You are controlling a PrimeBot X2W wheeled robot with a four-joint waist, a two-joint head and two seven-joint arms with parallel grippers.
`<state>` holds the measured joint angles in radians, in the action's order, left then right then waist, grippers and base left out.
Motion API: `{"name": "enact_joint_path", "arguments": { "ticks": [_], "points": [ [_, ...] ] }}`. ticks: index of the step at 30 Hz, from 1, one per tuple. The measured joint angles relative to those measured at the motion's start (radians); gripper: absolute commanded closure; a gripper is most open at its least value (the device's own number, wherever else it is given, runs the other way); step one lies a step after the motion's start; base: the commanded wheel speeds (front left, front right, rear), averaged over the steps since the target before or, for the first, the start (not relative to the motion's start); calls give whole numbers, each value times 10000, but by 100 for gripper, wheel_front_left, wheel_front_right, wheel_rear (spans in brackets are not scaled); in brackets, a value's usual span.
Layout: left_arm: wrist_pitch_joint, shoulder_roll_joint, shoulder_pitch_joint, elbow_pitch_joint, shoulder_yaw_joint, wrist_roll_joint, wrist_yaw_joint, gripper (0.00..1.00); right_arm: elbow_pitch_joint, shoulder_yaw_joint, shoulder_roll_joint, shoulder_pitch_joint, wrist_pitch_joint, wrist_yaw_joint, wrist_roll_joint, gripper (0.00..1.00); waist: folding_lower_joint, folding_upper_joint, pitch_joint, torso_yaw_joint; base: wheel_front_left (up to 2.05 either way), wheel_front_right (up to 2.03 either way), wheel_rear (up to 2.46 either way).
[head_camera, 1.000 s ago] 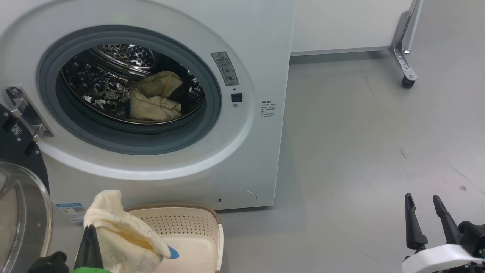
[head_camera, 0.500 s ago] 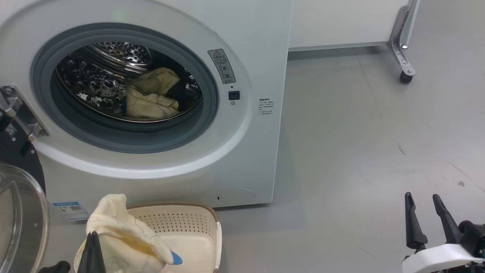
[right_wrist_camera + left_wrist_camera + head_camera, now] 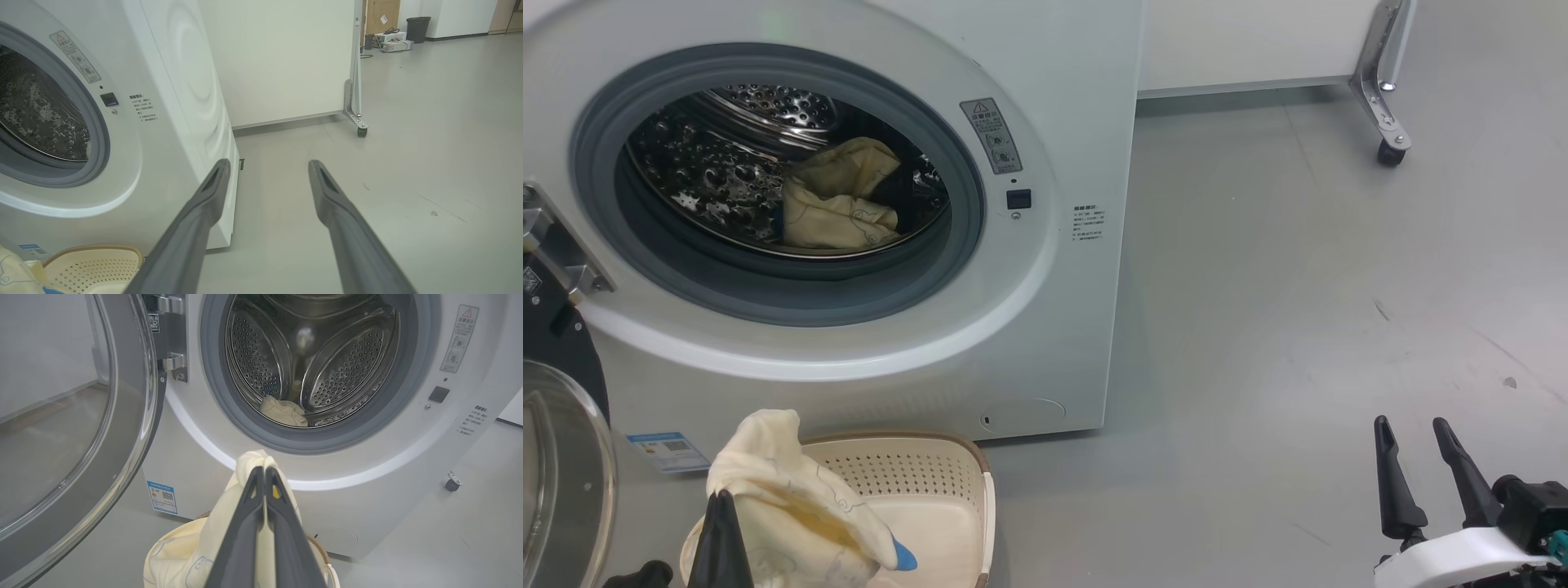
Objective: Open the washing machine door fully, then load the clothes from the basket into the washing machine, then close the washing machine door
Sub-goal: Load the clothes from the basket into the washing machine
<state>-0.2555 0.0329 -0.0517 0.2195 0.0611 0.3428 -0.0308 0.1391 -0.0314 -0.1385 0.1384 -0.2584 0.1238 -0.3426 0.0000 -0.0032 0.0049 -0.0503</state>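
- One garment [image 3: 792, 490] hung pinched between the left gripper's [image 3: 264, 470] pressed-together fingers above the basket [image 3: 923, 482], likely bound for the washing machine [image 3: 1054, 327].
- Right gripper [image 3: 1410, 426] waited aside, fingers spread, empty.

door [image 3: 560, 457] cropped left, warning label [image 3: 990, 135] unreadable

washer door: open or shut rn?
Open. The washing machine door is swung aside, leaving the drum exposed with a garment inside.
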Motion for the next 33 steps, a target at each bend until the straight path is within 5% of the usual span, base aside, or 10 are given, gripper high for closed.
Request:
{"name": "enact_joint_path", "arguments": {
  "ticks": [15,33],
  "points": [
    [0,4,243,-765,36,416,481,100,-121,-351,173,-309,0,-2,0,0,0,0,766,-478,0,0,0],
    [0,454,3497,-1191,-554,-119,792,100,-178,-667,470,-1389,0,0,-98,0,0,0,2316,-1488,0,0,0]
  ]
}}
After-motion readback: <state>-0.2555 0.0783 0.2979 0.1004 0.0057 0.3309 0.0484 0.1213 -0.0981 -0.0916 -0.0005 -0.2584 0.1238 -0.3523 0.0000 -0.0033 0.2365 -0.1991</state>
